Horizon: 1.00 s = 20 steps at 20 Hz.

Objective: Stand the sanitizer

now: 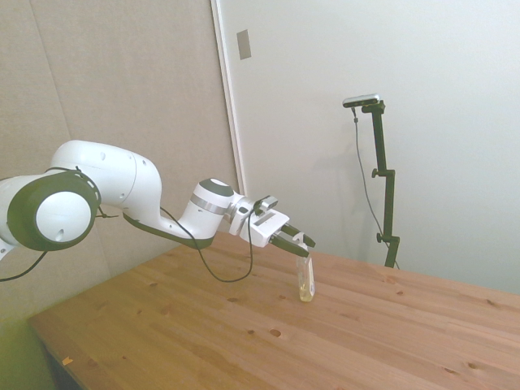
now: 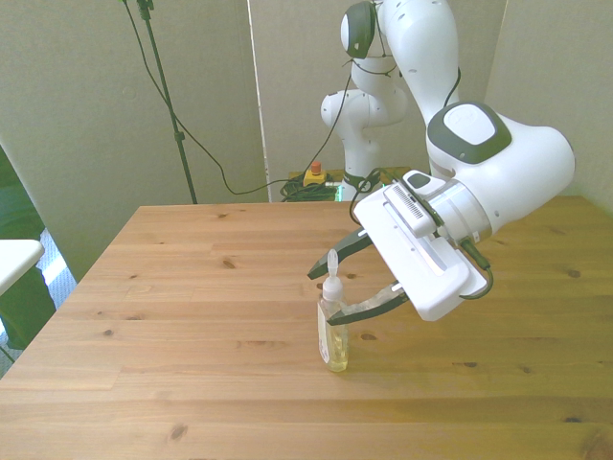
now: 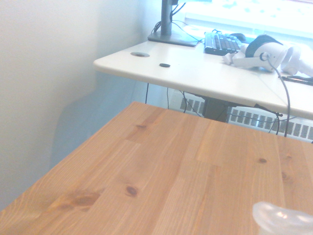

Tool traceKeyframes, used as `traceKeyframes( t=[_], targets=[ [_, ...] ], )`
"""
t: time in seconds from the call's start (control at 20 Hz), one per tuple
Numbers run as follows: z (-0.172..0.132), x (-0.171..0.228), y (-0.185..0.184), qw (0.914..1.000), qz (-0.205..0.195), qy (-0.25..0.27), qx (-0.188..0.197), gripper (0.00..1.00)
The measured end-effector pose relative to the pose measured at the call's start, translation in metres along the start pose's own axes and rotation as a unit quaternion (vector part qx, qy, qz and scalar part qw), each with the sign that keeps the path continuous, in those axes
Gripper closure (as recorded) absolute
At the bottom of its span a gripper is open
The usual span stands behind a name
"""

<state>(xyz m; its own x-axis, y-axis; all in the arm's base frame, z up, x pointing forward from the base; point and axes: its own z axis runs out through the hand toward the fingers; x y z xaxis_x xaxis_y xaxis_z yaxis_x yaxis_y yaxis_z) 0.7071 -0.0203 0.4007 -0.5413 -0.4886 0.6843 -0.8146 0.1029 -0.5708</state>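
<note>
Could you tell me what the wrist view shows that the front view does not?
Only the wrist view shows a keyboard and a headset on the white desk beyond the table. Only the front view shows the gripper, open around the upright sanitizer, and the robot's base. Both show the wooden table.

The white jointed Franka arm [image 2: 498, 158] reached low over the table toward the sanitizer, wrist tilted downward. Its dark 2-finger gripper [image 2: 340, 285] stood with fingers [image 2: 330, 261] spread apart, clamping nothing.
</note>
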Motion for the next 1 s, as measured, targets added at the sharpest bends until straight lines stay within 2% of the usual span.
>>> traceKeyframes(
  t=[0.25, 0.55, 0.75, 1.0],
  targets=[
    [-0.012, 0.018, 0.001, 0.9985, 0.011, -0.053, -0.005, 0.0],
    [-0.031, 0.058, 0.008, 0.9906, 0.002, -0.137, -0.009, 0.0],
    [-0.042, 0.08, 0.018, 0.9803, -0.025, -0.196, -0.012, 0.0],
    [-0.061, 0.094, 0.035, 0.9572, -0.097, -0.272, -0.017, 0.0]
  ],
)
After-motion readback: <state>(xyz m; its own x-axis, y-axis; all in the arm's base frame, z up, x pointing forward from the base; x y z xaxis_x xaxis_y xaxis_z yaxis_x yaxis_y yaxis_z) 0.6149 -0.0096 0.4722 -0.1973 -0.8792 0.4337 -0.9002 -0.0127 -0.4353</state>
